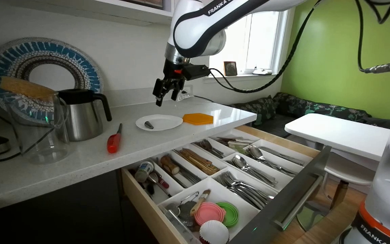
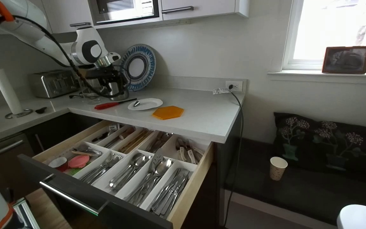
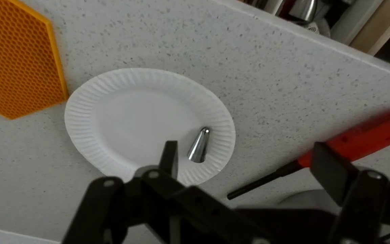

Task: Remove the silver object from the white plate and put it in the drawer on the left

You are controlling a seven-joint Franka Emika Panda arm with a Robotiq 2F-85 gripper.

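The silver object [image 1: 148, 125] is a small cone-shaped metal piece lying on its side on the white plate [image 1: 166, 122]. It also shows in an exterior view [image 2: 136, 104] and in the wrist view [image 3: 199, 145], near the edge of the white plate [image 3: 141, 115]. The plate lies on the counter. My gripper [image 1: 166, 100] is above the plate, clear of it, fingers apart and empty. In the wrist view the gripper [image 3: 245, 152] has the silver object beside its left fingertip. The drawer [image 1: 147, 210] stands open below the counter, with cutlery and pink and green round items in compartments.
An orange hexagonal piece [image 1: 197, 119] lies beside the plate. A red-handled tool [image 1: 114, 141] lies on the other side. A steel jug [image 1: 83, 118], a clear glass container [image 1: 46, 145] and a striped plate [image 1: 91, 69] stand further along the counter. The counter edge overhangs the drawer's back.
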